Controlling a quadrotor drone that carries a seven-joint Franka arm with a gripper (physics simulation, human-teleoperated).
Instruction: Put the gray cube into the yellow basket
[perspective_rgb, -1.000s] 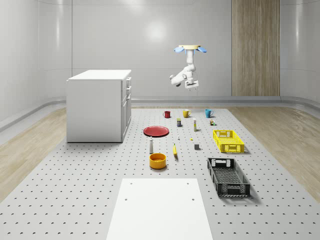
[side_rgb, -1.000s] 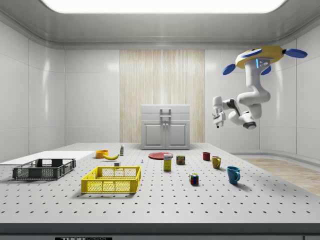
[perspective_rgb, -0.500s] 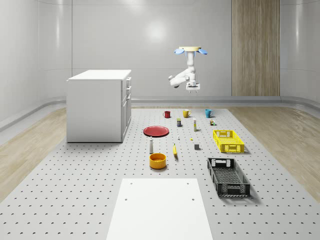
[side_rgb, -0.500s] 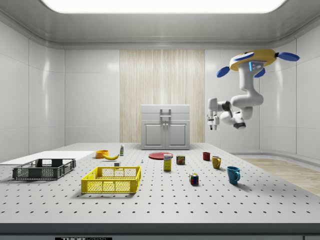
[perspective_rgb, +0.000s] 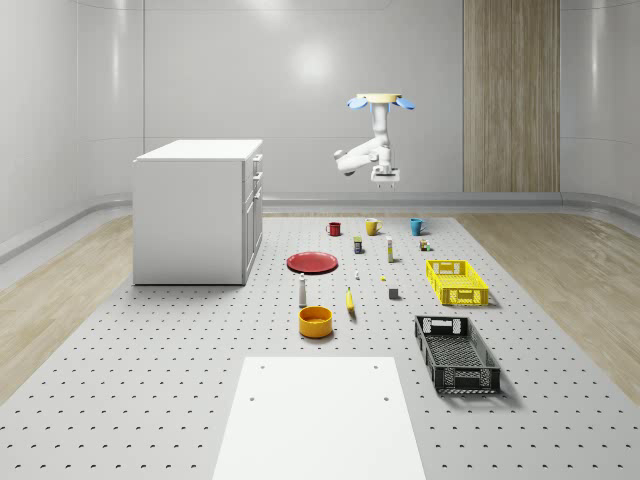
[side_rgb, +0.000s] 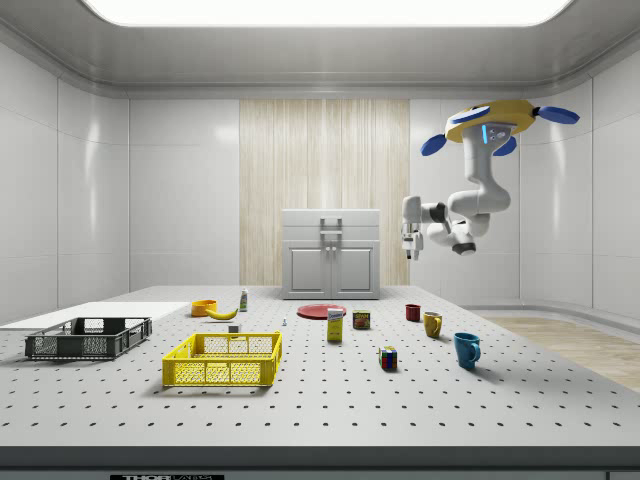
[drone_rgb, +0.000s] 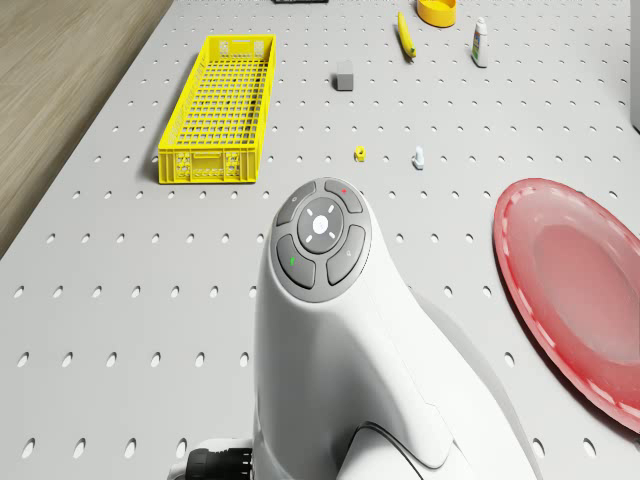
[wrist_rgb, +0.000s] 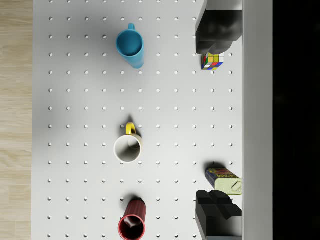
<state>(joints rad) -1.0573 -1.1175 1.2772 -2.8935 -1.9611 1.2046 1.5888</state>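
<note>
Now the drone (side_rgb: 497, 112) hovers further toward the side view's left than before, high above the mugs; the claw (wrist_rgb: 216, 117) is spread apart, empty. The gray cube (perspective_rgb: 394, 293) lies on the bench (perspective_rgb: 150, 380), centre of the whole-scene view, beside the yellow basket (perspective_rgb: 456, 281).

Overhead and side views — shared table (perspective_rgb: 150, 400)

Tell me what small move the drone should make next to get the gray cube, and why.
Probably fly on toward the gray cube while descending. The drone hovers high over the far end of the table, above the mugs, and the open, empty end effector looks down on the yellow mug, not the cube. The cube sits farther along, beside the yellow basket.
</note>
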